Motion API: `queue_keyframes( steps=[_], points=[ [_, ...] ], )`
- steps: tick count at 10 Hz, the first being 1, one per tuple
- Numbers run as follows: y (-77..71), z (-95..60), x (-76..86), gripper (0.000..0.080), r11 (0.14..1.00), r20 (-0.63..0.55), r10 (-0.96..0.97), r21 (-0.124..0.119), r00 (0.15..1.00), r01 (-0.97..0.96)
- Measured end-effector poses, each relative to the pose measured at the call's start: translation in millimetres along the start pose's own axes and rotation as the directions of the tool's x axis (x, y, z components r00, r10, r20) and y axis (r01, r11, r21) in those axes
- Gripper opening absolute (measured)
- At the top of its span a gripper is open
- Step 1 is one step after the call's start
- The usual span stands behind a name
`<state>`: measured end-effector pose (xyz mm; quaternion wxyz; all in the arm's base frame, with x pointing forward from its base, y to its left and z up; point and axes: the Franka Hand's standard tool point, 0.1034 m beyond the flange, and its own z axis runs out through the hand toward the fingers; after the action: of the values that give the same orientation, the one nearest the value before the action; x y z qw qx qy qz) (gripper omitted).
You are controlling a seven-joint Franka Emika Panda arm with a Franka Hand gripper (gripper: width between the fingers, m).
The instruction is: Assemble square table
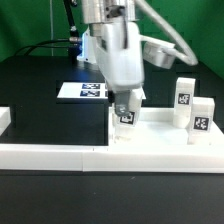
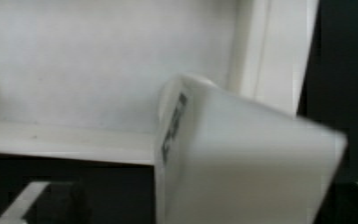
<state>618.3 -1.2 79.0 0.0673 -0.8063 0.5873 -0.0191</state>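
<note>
My gripper [image 1: 124, 108] is shut on a small white leg [image 1: 126, 118] with a black-and-white tag, held upright on the near left part of the white square tabletop [image 1: 155, 127]. In the wrist view the leg [image 2: 238, 140] fills the middle, gripped in my gripper [image 2: 202, 205], with the tabletop's flat floor [image 2: 105, 60] and low rim [image 2: 268, 50] behind it. The leg touches the tabletop. Two more tagged legs stand on the exterior view's right, one [image 1: 184, 100] further back and one [image 1: 202, 116] nearer. The fourth leg is out of view.
The marker board [image 1: 84, 91] lies flat on the black table behind my arm. A long low white border rail [image 1: 90, 155] runs along the front, with an end piece [image 1: 5, 120] on the exterior view's left. Cables hang behind the arm.
</note>
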Motion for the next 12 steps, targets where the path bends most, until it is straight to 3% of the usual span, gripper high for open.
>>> queue_keyframes(
  steps=[5,6,9,12],
  points=[
    [0.9,0.7,-0.4,0.0649,0.935,0.001,-0.356,-0.001,0.935,0.356],
    [-1.8,-0.8,-3.1,0.0649,0.842,0.000,-0.539,-0.030,0.842,0.539],
    [3.0,1.5,3.9,0.0649,0.609,0.011,-0.792,-0.045,0.610,0.792],
    [2.9,1.2,5.9,0.0649,0.609,0.006,-0.793,-0.045,0.609,0.792]
  ],
)
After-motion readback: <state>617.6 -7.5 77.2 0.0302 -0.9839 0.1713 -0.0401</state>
